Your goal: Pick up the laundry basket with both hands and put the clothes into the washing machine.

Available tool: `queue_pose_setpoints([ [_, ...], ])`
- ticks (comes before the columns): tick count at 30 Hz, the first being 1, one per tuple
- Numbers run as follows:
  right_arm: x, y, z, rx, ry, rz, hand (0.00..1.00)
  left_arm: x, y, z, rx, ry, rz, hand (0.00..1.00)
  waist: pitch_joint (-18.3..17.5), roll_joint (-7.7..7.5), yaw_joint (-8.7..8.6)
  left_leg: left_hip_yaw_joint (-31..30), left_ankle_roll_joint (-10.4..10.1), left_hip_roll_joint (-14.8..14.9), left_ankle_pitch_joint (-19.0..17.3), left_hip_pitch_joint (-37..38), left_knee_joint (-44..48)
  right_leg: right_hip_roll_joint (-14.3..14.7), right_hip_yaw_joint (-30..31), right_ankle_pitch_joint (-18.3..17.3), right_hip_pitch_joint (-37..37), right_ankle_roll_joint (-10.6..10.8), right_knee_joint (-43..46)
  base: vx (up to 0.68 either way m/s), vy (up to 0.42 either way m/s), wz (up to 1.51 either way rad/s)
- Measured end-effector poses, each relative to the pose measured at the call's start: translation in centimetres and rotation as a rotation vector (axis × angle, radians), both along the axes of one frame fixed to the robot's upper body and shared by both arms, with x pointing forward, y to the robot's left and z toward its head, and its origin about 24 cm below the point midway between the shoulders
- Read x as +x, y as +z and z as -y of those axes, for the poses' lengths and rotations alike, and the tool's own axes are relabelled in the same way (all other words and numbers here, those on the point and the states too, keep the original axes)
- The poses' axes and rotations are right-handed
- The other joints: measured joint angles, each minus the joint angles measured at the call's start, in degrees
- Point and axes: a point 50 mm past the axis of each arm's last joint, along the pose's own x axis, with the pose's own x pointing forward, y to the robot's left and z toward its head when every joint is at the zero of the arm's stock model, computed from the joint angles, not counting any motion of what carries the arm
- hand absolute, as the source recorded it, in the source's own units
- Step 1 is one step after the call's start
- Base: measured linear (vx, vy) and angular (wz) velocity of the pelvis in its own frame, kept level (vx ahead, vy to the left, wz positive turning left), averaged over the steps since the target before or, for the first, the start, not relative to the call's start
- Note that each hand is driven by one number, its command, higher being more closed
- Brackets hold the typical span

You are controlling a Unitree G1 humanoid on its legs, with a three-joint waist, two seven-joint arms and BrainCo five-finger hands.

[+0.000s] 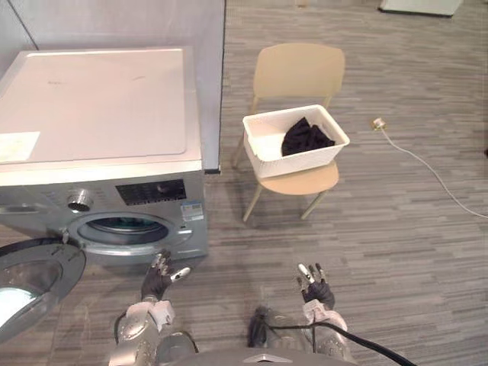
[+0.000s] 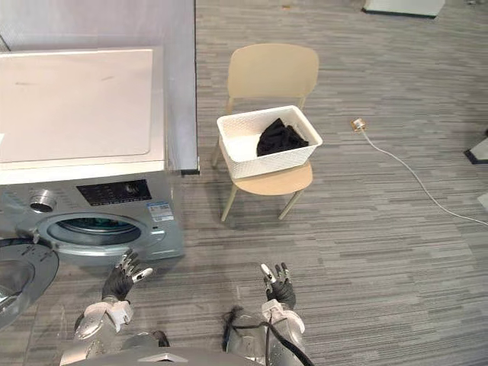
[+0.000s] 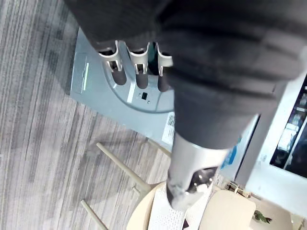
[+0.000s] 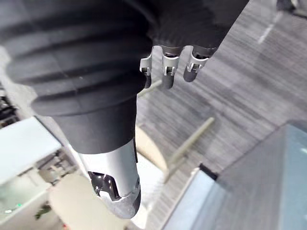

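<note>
A white laundry basket (image 1: 294, 141) holding a dark bundle of clothes (image 1: 306, 137) stands on the seat of a beige chair (image 1: 297, 72) out in front of me. To the left is a silver washing machine (image 1: 99, 145) with its round door (image 1: 30, 282) swung open and the drum opening (image 1: 126, 226) showing. My left hand (image 1: 160, 279) hovers low in front of the machine, fingers relaxed and holding nothing. My right hand (image 1: 314, 287) is low at centre right, well short of the chair, also open and holding nothing.
A grey wall panel (image 1: 206, 46) rises behind the washing machine, beside the chair. A white cable with a plug (image 1: 379, 123) trails over the wood-look floor (image 1: 396, 229) to the right of the chair. Bare floor lies between my hands and the chair.
</note>
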Motion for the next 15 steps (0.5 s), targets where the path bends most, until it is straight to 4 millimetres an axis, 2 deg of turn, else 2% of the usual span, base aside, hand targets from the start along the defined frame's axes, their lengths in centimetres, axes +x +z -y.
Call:
queue_pose_setpoints([
  [2, 0.7, 1.1, 0.1, -0.009, -0.013, 0.059, 0.00, 0.0, 0.0, 0.1, -0.003, -0.008, 0.004, 0.00, -1.0, -0.37, 0.52, 1.9, -2.1, 2.6, 1.2, 0.5, 0.2, -3.2, 0.4, 1.6, 0.1, 0.3, -1.3, 0.00, -0.384, -0.76],
  [3, 1.2, 1.8, -0.2, -0.008, -0.017, 0.100, 0.00, 0.1, 0.1, 0.0, 0.002, -0.008, 0.008, 0.00, -2.1, -1.65, 0.83, 3.1, -4.1, 3.7, 2.1, 0.8, 0.1, -5.0, 0.1, 6.2, 0.3, 0.0, -3.7, 0.03, -0.579, -0.90],
  [4, 1.5, 2.4, -0.2, -0.015, -0.018, 0.129, 0.00, 0.2, 0.1, -0.1, 0.005, -0.007, 0.009, 0.00, -2.9, -2.62, 0.91, 3.4, -6.8, 5.5, 2.7, 1.5, 0.0, -3.6, -0.5, 5.8, 1.2, 6.9, -6.1, 0.03, -0.533, -0.85],
  [5, 1.7, 2.7, 0.0, -0.026, -0.020, 0.138, 0.00, 0.2, -0.1, 0.2, -0.005, -0.005, 0.002, 0.00, -3.2, -1.88, 1.14, 3.6, -7.4, 6.9, 3.5, 2.1, -0.8, -1.8, -1.3, 4.2, 2.0, 8.9, -8.2, 0.02, -0.526, -0.98],
  [6, 2.7, 3.7, 0.6, -0.055, -0.017, 0.172, 0.00, 0.1, -0.7, 1.7, -0.054, 0.001, -0.019, 0.00, -3.6, 1.74, 1.56, 3.7, -7.2, 10.4, 4.8, 2.5, -1.9, 2.9, -1.6, 4.3, 2.1, 7.8, -11.1, 0.03, -0.435, -0.83],
  [7, 2.7, 4.1, 1.3, -0.085, -0.028, 0.181, 0.00, 0.4, -0.5, 3.2, -0.096, -0.008, -0.008, 0.00, -3.8, 3.04, 1.24, 3.6, -6.9, 12.3, 8.3, 2.6, -2.1, 5.6, -1.3, 3.9, 2.0, 6.5, -11.4, 0.04, -0.407, -0.71],
  [8, 2.6, 4.1, 1.5, -0.091, -0.027, 0.179, 0.00, 0.5, -0.4, 3.6, -0.109, -0.013, -0.002, 0.00, -4.0, 3.31, 1.25, 3.2, -7.1, 13.0, 10.4, 3.0, -2.0, 6.5, -1.0, 3.5, 2.0, 5.8, -10.9, 0.07, -0.386, -0.53],
  [9, 2.7, 4.3, 1.4, -0.096, -0.018, 0.191, 0.00, 0.5, -0.3, 3.9, -0.120, -0.013, 0.006, 0.00, -4.0, 3.16, 1.28, 2.7, -6.8, 14.9, 13.8, 4.1, -1.0, 8.4, 0.0, 1.9, 2.0, 4.0, -9.8, 0.07, -0.483, -0.67],
  [10, 3.0, 4.8, 0.9, -0.088, -0.008, 0.218, 0.00, 0.3, -0.4, 3.7, -0.128, 0.003, -0.002, 0.00, -4.0, 3.06, 1.42, 2.3, -4.3, 17.6, 16.9, 4.1, 2.1, 10.9, 1.0, 0.2, 2.2, 2.2, -9.4, 0.07, -0.473, -0.76],
  [11, 3.2, 5.0, 0.5, -0.081, 0.003, 0.230, 0.00, 0.1, -0.5, 3.4, -0.134, 0.016, -0.006, 0.00, -3.9, 2.66, 1.60, 2.1, -1.2, 19.0, 19.1, 3.7, 4.4, 12.1, 1.5, -0.3, 3.0, 1.5, -9.6, 0.07, -0.484, -0.71],
  [12, 3.4, 5.3, -0.1, -0.072, 0.018, 0.245, 0.00, -0.3, -0.6, 2.7, -0.138, 0.036, -0.011, 0.00, -3.4, 1.70, 1.73, 2.0, 7.5, 22.1, 24.5, 1.7, 10.3, 13.6, 1.5, -0.6, 5.4, 0.3, -11.4, 0.07, -0.328, -0.43],
  [13, 3.4, 5.5, -0.1, -0.076, 0.019, 0.257, 0.00, -0.5, -0.7, 2.4, -0.139, 0.043, -0.016, 0.00, -3.1, 1.36, 1.81, 1.9, 12.7, 24.1, 26.4, -0.3, 14.2, 14.5, 1.6, -0.7, 7.0, -0.3, -12.7, 0.08, -0.384, -0.32],
  [14, 3.5, 6.2, 0.2, -0.089, 0.017, 0.284, 0.00, -1.0, -0.9, 2.5, -0.148, 0.038, -0.025, 0.00, -2.6, 1.15, 2.34, 1.1, 15.8, 26.3, 22.0, -4.7, 25.7, 15.9, 2.0, -0.9, 9.2, -1.4, -14.3, 0.07, -0.330, -0.26],
  [15, 4.0, 7.5, 0.6, -0.118, 0.025, 0.335, 0.00, -1.4, -1.0, 2.7, -0.161, 0.036, -0.032, 0.00, -2.4, 1.32, 2.93, -1.3, 13.4, 24.1, 14.8, -8.4, 34.5, 16.5, 3.0, -1.0, 10.8, -2.3, -15.4, 0.08, -0.301, -0.29],
])
